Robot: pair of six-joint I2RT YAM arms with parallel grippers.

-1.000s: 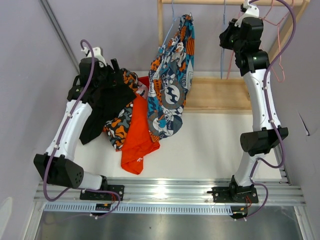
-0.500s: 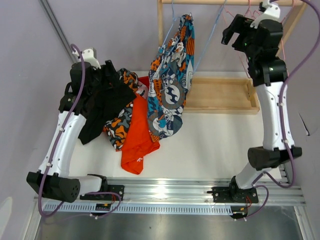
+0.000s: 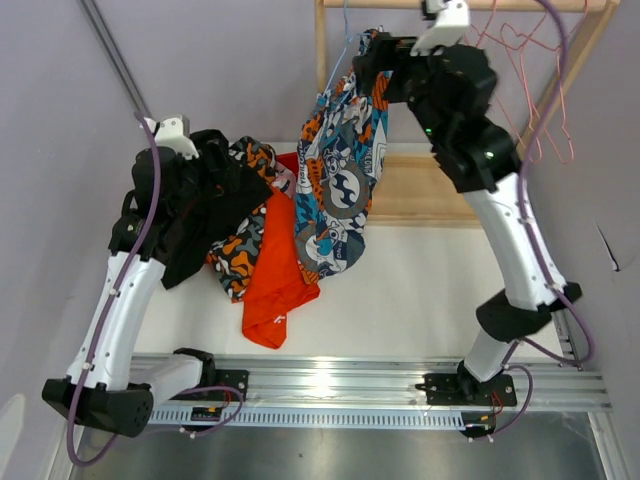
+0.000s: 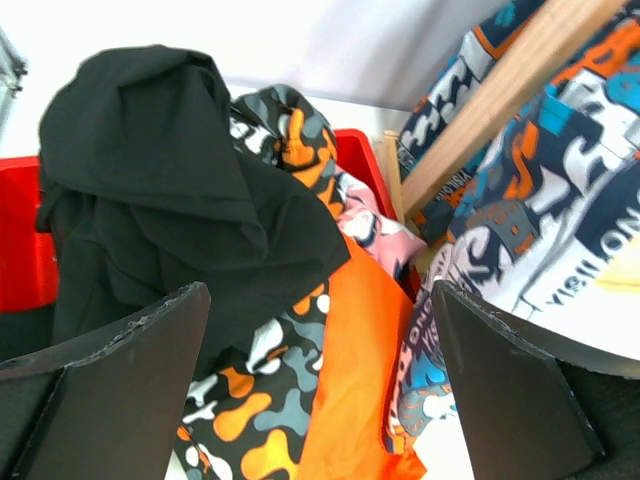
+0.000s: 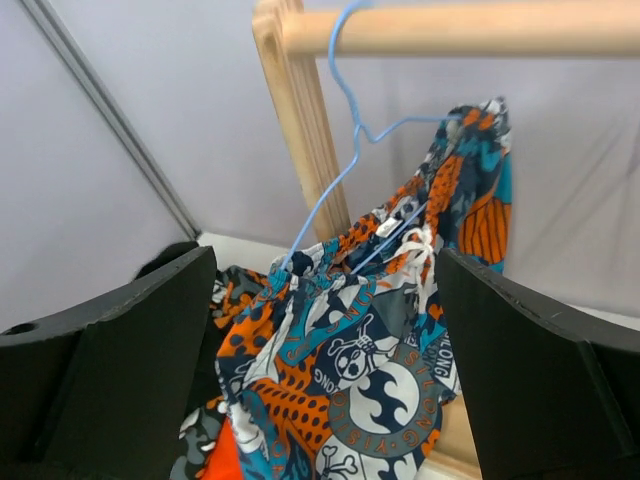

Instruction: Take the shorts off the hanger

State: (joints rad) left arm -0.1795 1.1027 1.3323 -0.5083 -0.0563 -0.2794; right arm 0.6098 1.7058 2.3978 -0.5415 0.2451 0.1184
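Right tool (image 5: 325, 350) newly near shorts (image 5: 370, 380), wide, empty

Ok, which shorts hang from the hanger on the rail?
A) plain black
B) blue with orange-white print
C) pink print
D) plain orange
B: the blue printed shorts hang from the blue wire hanger, which is hooked over the wooden rail.

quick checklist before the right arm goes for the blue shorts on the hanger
1. Right gripper open: ok.
2. Blue printed shorts hanging on the blue hanger: ok.
3. Hanger hooked over the wooden rail: ok.
4. Fabric between the right jaws: cannot tell.
5. Left gripper open and holding nothing, above the black shorts: ok.
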